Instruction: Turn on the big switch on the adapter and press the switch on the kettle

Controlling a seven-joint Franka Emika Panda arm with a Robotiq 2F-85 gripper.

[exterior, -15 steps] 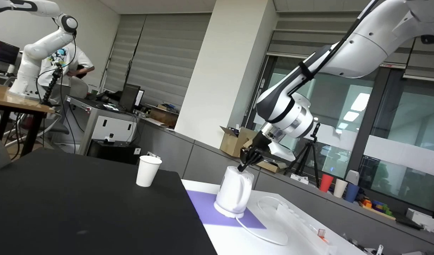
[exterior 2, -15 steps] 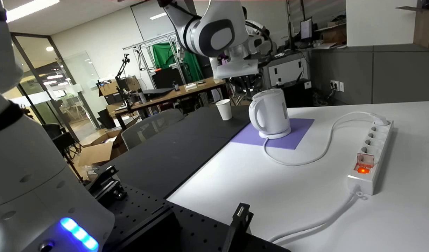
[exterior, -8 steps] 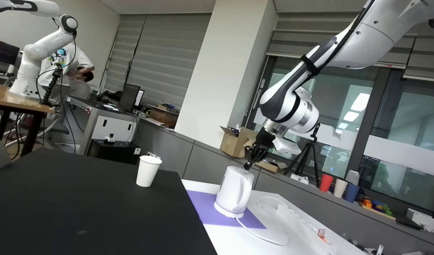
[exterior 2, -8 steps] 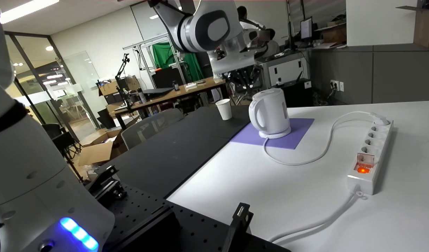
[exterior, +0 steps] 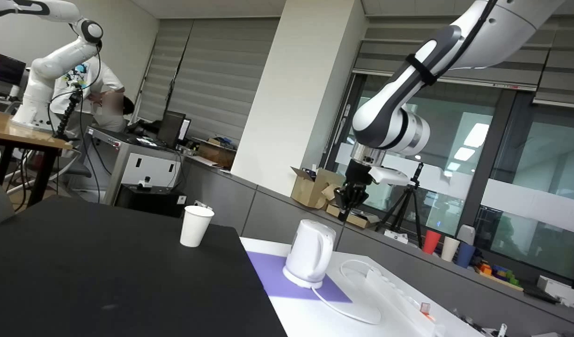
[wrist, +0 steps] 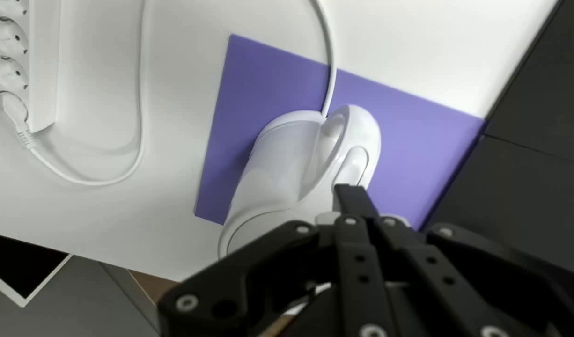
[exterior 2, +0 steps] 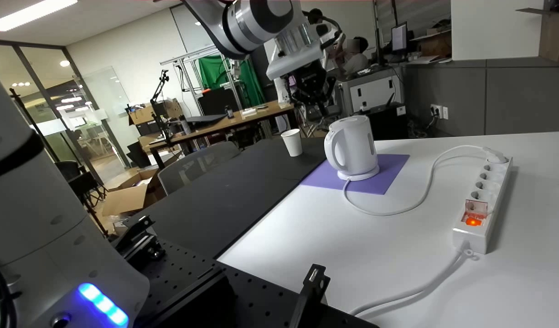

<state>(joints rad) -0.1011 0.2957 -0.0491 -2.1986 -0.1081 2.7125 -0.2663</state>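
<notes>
The white kettle [exterior: 309,255] stands upright on its base on a purple mat in both exterior views; it also shows from above in the wrist view [wrist: 277,164]. The white adapter [exterior 2: 484,196] lies on the white table, with the kettle's cord plugged into its far end. Its big switch [exterior 2: 473,222] glows orange under a raised clear cover [exterior 2: 476,207]. My gripper [exterior: 343,217] is shut and empty, above the kettle and apart from it. Its closed fingertips [wrist: 353,189] overlap the kettle's handle in the wrist view and hide part of its top.
A white paper cup [exterior 2: 292,142] stands on the black table [exterior 2: 225,200] beside the kettle. The purple mat [exterior 2: 389,171] lies under the kettle. The white cord [exterior 2: 427,184] curves over the table between kettle and adapter. Cups and boxes stand on the ledge behind.
My gripper has moved up and away from the top of the kettle, to the right in an exterior view. It stays shut. The kettle and the adapter have not moved; the switch glows throughout.
</notes>
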